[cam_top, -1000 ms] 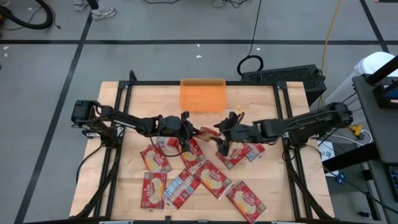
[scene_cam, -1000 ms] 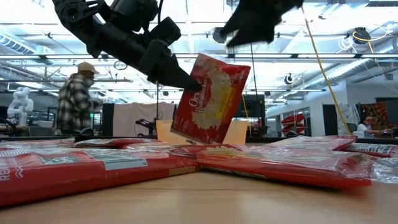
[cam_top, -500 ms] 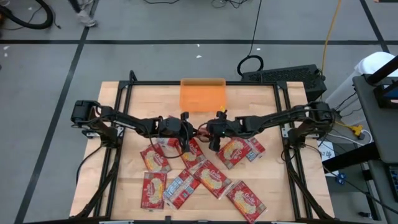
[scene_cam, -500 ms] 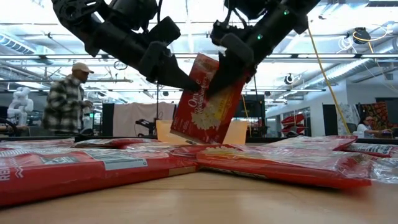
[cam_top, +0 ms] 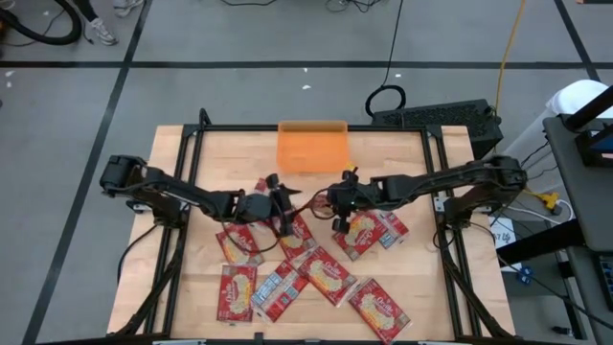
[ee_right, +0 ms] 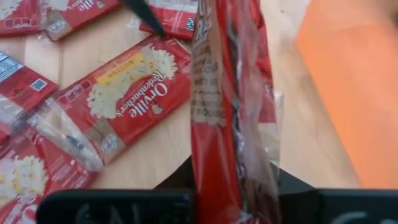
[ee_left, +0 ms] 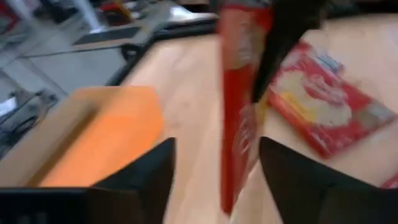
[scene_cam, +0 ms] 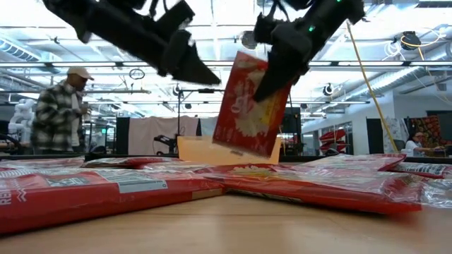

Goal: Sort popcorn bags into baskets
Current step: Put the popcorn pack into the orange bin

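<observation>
right jaws [scene_cam: 272,74] clamped on raised popcorn bag [scene_cam: 251,106]; left jaws [scene_cam: 201,70] wide open beside it, empty.

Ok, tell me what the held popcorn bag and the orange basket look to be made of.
Popcorn bag, held by the right gripper: looks like thin glossy plastic film; it crinkles, glints and has a clear edge. Orange basket: seemingly smooth translucent plastic; the wooden table tints through it.

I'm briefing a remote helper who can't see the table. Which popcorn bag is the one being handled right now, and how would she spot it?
Start at the orange bin at the table's far edge. Just in front of it, the two arms meet mid-table; the bag hangs there from the right claw. It alone is lifted on edge above the wood, while every other bag lies flat.
</observation>
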Available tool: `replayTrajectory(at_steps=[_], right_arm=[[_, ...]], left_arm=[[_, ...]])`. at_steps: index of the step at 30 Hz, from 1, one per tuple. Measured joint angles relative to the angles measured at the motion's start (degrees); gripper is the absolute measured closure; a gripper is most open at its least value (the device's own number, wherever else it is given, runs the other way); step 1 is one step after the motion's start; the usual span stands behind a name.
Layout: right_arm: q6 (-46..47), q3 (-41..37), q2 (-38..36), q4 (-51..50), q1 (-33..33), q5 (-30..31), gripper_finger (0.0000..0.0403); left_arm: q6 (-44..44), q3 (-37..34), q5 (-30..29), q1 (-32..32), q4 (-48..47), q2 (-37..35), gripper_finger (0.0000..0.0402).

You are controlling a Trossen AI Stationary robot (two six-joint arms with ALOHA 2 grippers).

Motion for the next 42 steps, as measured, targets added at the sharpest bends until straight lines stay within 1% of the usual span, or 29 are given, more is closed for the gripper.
replayTrajectory(at_steps=[1, 3, 6, 10, 14, 17, 20, 23, 27, 28, 30, 33, 37, 40, 42], right_arm=[[0.0, -0.01, -1.14, -0.67, 0.0, -0.01, 0.0369], [-0.26, -0.02, -3.11, -1.17, 0.0, -0.02, 0.0379], [-0.56, -0.02, -5.95, -0.92, 0.0, -0.02, 0.0387], [-1.18, -0.13, -7.92, -0.21, 0.0, -0.04, 0.0377], [-4.94, -1.33, -8.18, 0.94, -0.46, -0.4, 0.0366], [-7.89, -1.95, -8.13, 2.4, -1.23, -0.5, 0.0369], [-10.86, -2.37, -8.19, 3.86, -2.35, -0.6, 0.0377], [-12.98, -2.45, -8.14, 4.83, -3.75, -0.68, 0.038], [-14.4, -2.45, -8.17, 5.3, -6.18, -5.22, 0.0377], [-14.43, -2.45, -8.14, 5.24, -6.73, -6.39, 0.0375], [-14.45, -2.45, -8.14, 5.24, -7.46, -6.66, 0.0373], [-14.58, -2.45, -8.17, 5.28, -8.01, -6.66, 0.0373], [-15.21, -2.45, -8.17, 6.24, -7.98, -6.74, 0.0373], [-15.2, -2.45, -8.17, 7.12, -7.89, -9.7, 0.0373], [-15.23, -2.45, -8.17, 7.95, -7.89, -11.42, 0.0372]], left_arm=[[-1.78, 0.2, -0.47, -0.29, -0.34, -0.74, 0.014], [-5.27, 0.13, -0.54, -0.84, -3.91, -2.37, 0.0121], [-8.66, 0.09, -0.62, -1.53, -7.04, -3.24, 0.0114], [-10.07, -1.12, -0.62, -1.85, -8.14, -3.19, 0.0134], [-10.32, -1.93, -0.62, -1.22, -7.82, -3.19, 0.0165], [-7.51, -2.01, 0.04, -0.49, -6.89, -3.19, 0.0187], [-3.38, -2.01, 4.72, 1.29, -4.5, -3.19, 0.0204], [-1.62, -2.02, 8.78, 3.94, -2.89, -3.19, 0.0215], [-1.26, -2.02, 11.37, 6.98, -1.23, -4.05, 0.0221], [-1.51, -2.01, 12.39, 7.77, -0.07, -4.13, 0.022], [-2.83, -1.99, 14.6, 8.93, 1.17, -4.12, 0.0213], [-3.76, -2.01, 18.96, 9.6, 3.22, -4.08, 0.019], [-2.61, -1.99, 17.89, 9.7, 8.01, -2.62, 0.015], [-1.08, -1.99, 17.42, 10.7, 13.91, -1.08, 0.0128], [-0.91, -1.96, 18.15, 11.24, 15.44, -0.41, 0.0124]])
